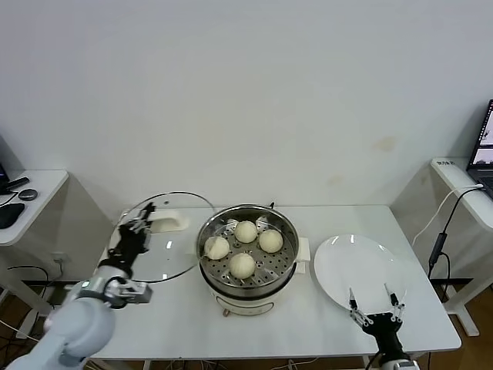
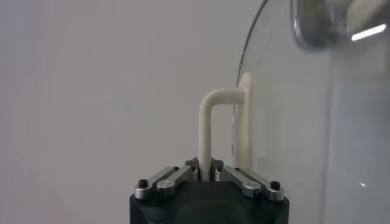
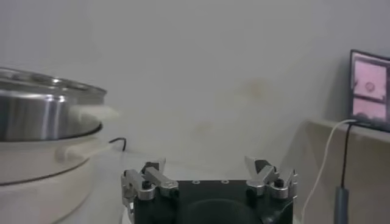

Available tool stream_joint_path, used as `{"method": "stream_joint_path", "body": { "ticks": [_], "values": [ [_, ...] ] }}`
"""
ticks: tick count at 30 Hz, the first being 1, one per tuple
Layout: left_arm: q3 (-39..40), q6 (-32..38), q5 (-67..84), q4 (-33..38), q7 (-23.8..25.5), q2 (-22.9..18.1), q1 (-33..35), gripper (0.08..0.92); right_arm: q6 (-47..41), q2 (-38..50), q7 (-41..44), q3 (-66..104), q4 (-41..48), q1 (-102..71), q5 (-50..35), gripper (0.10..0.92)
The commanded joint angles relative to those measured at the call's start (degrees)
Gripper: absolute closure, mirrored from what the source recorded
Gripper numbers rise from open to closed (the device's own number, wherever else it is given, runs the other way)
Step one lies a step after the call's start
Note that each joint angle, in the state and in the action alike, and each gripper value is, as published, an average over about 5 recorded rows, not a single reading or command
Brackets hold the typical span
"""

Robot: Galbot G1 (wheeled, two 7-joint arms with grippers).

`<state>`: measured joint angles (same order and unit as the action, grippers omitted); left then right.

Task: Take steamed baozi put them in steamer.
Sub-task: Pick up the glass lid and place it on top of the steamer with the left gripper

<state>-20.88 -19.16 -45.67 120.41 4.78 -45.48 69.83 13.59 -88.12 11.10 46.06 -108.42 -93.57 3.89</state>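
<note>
Item 1: 4 steamed baozi (image 1: 244, 247), all on the perforated tray in the steamer (image 1: 247, 289) (table centre). Item 2: my left gripper (image 1: 139, 229), clamped on glass lid (image 1: 166, 231) handle, lid tilted beside steamer. Item 3: my right gripper (image 1: 376, 306), fingers apart, at the near edge of the white plate (image 1: 350, 266).

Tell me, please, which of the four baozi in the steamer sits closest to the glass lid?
The baozi on the steamer's left side; the other three lie farther from the glass lid.
</note>
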Motion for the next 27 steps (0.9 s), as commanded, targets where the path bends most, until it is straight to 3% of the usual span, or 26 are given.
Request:
{"method": "stream_joint_path", "body": {
  "ticks": [1, 5, 9, 17, 27],
  "values": [
    [25.4, -13.7, -13.4, 0.0, 8.0, -7.6, -19.9, 0.828, -1.2, -1.0, -3.0, -4.3, 3.2, 2.4, 6.4, 0.203],
    [30.5, -14.4, -19.2, -3.0, 9.7, -13.7, -23.5, 0.828, -0.8, -1.2, -3.3, -5.2, 4.0, 3.1, 6.2, 0.203],
    [32.9, -14.2, -22.5, -5.7, 9.9, -17.1, -23.7, 0.828, -0.7, -0.9, -3.2, -4.9, 4.2, 3.0, 5.7, 0.203],
    [34.2, -14.0, -25.9, -9.5, 10.4, -21.4, -22.8, 0.828, -0.5, -0.7, -3.0, -4.3, 4.0, 2.9, 5.1, 0.203],
    [32.2, -13.3, -28.5, -12.1, 9.9, -23.1, -20.5, 0.828, -0.3, -0.4, -2.7, -3.7, 3.7, 2.2, 5.0, 0.203]
  ]
}}
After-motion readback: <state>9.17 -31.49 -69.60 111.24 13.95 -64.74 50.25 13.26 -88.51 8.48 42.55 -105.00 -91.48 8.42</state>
